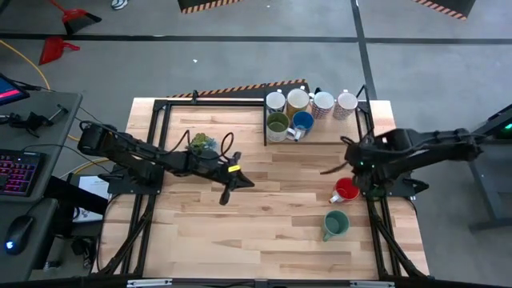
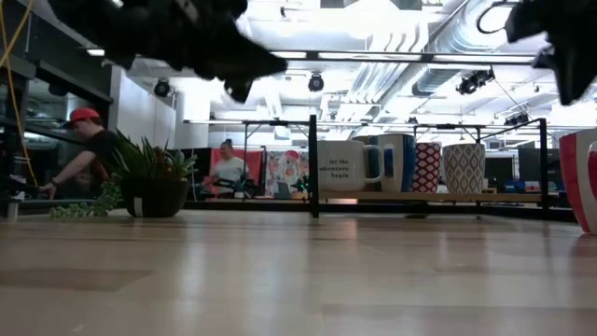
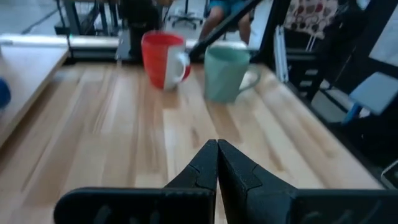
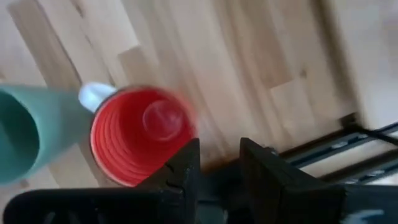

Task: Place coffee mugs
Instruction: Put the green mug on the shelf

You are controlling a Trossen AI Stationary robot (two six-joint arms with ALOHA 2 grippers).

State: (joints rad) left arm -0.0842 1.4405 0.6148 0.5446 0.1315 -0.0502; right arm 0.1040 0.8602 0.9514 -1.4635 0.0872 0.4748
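A red mug [image 1: 346, 190] and a teal mug [image 1: 334, 225] stand upright on the table's right side. Both also show in the left wrist view, red mug [image 3: 163, 59] and teal mug [image 3: 225, 73]. Several more mugs [image 1: 300, 112] stand on a low shelf at the far edge. My right gripper [image 4: 217, 165] hangs open above the table, pointing down, just beside the red mug [image 4: 140, 134], with nothing between its fingers. My left gripper [image 3: 216, 155] is shut and empty, raised over the table's middle [image 1: 226, 192] and pointing toward the two mugs.
A black frame [image 1: 266, 120] borders the mug shelf. A small leafy plant [image 1: 202, 144] sits at the far left under the left arm. Bare wood lies between the grippers and toward the near edge. People show in the room behind.
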